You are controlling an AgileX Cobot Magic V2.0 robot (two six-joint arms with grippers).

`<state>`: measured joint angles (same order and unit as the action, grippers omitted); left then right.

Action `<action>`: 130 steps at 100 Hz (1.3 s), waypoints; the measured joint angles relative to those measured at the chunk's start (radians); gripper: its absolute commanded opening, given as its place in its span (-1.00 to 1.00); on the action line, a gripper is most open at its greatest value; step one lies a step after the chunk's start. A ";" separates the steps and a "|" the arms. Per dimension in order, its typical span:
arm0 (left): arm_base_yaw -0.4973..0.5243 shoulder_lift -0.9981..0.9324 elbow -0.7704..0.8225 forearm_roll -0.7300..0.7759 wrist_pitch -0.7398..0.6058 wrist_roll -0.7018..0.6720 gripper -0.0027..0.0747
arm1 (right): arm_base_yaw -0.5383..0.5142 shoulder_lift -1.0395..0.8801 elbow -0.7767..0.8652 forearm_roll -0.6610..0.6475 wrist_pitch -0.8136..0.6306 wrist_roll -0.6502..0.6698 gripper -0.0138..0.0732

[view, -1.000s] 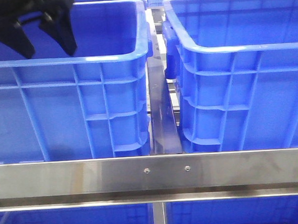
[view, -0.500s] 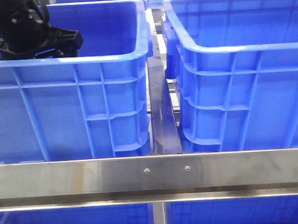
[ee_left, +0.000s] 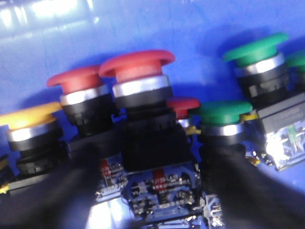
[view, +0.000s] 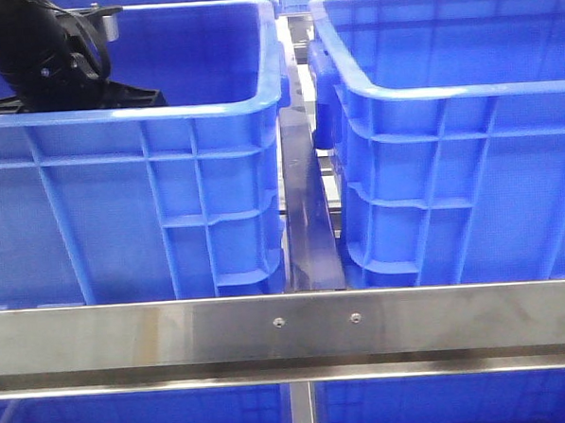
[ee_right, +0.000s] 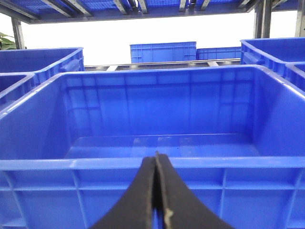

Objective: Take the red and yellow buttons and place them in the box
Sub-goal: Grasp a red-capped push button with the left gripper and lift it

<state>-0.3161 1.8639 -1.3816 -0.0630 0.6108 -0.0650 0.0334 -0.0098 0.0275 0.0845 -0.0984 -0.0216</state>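
In the left wrist view my left gripper [ee_left: 152, 155] is open, its blurred dark fingers [ee_left: 71, 186] on either side of the black body of a red mushroom-cap button [ee_left: 137, 64]. A second red button [ee_left: 76, 81] and an orange-yellow button [ee_left: 28, 117] stand beside it, and a smaller red one [ee_left: 182, 104] lies behind. In the front view the left arm [view: 47, 53] reaches down into the left blue crate [view: 164, 113]; its fingers are hidden below the rim. My right gripper [ee_right: 156, 164] is shut and empty, just outside the near wall of an empty blue crate [ee_right: 228, 164].
Green buttons [ee_left: 255, 47] [ee_left: 224, 112] lie on the other side of the red one. A second blue crate [view: 447, 89] stands on the right, with a narrow gap [view: 306, 210] between the two. A steel rail [view: 289, 330] crosses in front. More crates [ee_right: 162, 51] stand behind.
The left arm has gone down into the left crate: its open fingers, seen above the rim a second ago, are now below it. The crates have not moved.
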 measured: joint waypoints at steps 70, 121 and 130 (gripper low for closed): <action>-0.066 -0.297 -0.008 0.002 0.089 0.000 -0.98 | 0.000 0.000 0.000 0.000 0.000 0.000 -0.84; -0.466 -0.634 0.082 0.008 0.129 0.026 -0.98 | 0.000 0.000 0.000 0.000 -0.014 0.000 -0.84; -0.531 -0.645 0.092 0.014 0.133 0.028 -0.98 | 0.000 0.000 0.000 0.000 -0.028 0.000 -0.84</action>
<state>-0.8470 1.2194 -1.2895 -0.0489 0.7438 -0.0372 0.0334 -0.0098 0.0275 0.0845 -0.1263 -0.0216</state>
